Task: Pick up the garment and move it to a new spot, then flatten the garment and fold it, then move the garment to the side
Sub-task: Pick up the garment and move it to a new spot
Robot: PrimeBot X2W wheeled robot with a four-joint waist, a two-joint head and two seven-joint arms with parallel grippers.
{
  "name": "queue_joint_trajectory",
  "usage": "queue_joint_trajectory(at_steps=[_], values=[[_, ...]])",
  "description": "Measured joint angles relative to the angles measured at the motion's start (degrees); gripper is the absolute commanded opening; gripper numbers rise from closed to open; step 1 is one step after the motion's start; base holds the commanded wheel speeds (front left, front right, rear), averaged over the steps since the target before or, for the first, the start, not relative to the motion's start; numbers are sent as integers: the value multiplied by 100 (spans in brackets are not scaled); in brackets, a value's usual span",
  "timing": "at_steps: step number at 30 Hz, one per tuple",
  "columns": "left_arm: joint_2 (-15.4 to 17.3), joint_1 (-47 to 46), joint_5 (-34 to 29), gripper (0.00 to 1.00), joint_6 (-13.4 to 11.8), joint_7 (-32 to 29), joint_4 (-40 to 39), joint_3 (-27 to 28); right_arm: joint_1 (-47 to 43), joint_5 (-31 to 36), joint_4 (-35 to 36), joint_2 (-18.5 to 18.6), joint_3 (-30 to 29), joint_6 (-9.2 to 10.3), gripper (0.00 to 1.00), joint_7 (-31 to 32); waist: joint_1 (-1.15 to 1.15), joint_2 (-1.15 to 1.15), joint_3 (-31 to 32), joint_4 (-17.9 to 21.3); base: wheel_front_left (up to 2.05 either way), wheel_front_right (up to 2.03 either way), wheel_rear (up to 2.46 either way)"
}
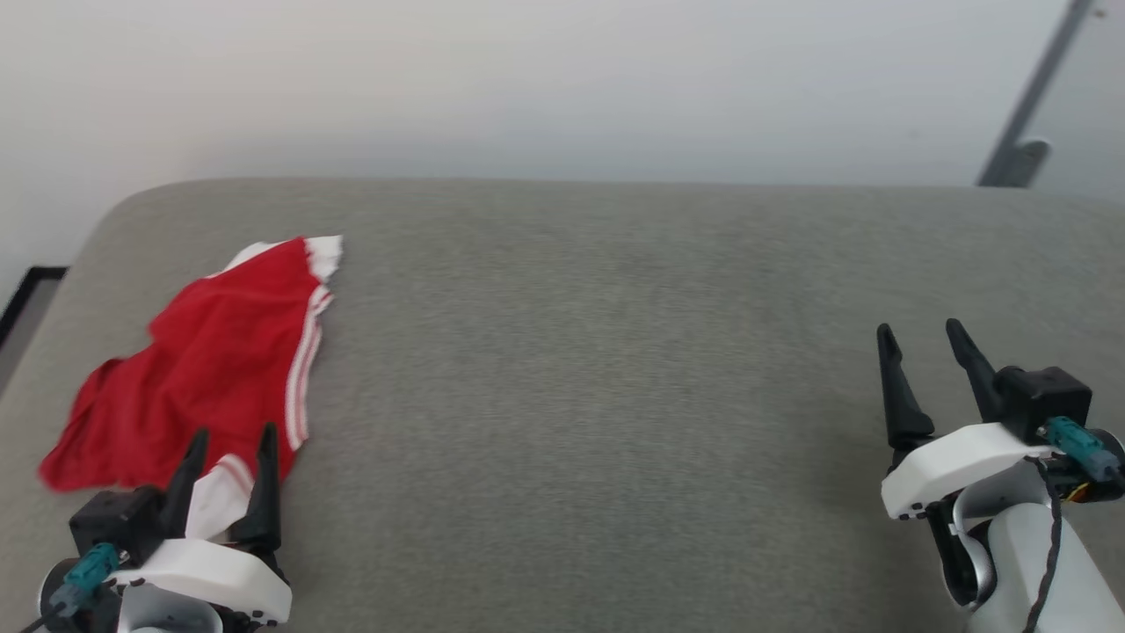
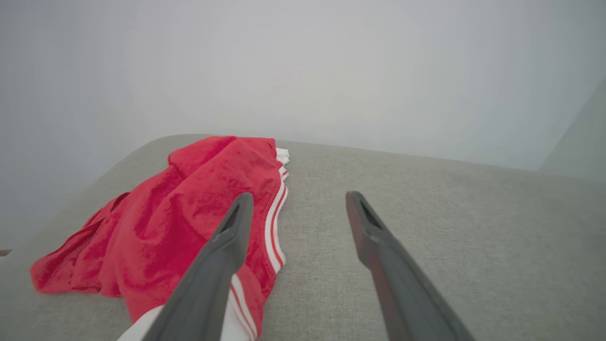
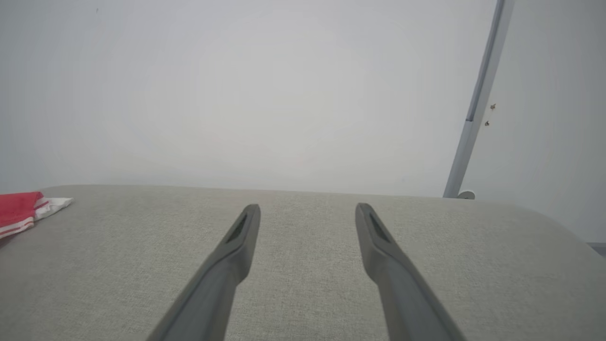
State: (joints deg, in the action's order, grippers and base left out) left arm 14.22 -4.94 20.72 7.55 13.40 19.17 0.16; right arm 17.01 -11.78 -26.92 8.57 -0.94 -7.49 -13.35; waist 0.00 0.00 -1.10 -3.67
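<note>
Garment, red with white striped trim, lies crumpled at the left of the head view on a grey fabric-covered surface. The left hand hangs over its near edge, fingers spread and empty. The right hand, at lower right, is likewise released, well apart from the cloth.

Red shirt on grey table top
White sleeves, red-and-white striped trim; my fingers are black.
</note>
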Motion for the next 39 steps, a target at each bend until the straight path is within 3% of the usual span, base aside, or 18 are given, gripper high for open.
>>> queue_joint_trajectory(at_steps=[11, 23, 31, 39], values=[[-179, 258, -404, 100, 0, 114, 160, 346, 3, 318, -252, -131, 486, 0, 100, -115, 0, 0, 102, -1086, 0, 0, 0], [-542, 809, -643, 100, 0, 158, -36, 961, 148, 159, -522, -419, 1258, 0, 100, -163, 0, 0, 300, -2350, 0, 0, 0], [-636, 882, -686, 100, 0, 158, -162, 951, 393, 12, -677, -461, 1460, 0, 100, -163, 0, 0, 150, -2450, 0, 0, 0], [-36, 126, -525, 100, 0, 158, 15, 274, 406, 144, -576, -481, 1220, 0, 100, -164, 0, 0, 2, -2061, 0, 0, 0]])
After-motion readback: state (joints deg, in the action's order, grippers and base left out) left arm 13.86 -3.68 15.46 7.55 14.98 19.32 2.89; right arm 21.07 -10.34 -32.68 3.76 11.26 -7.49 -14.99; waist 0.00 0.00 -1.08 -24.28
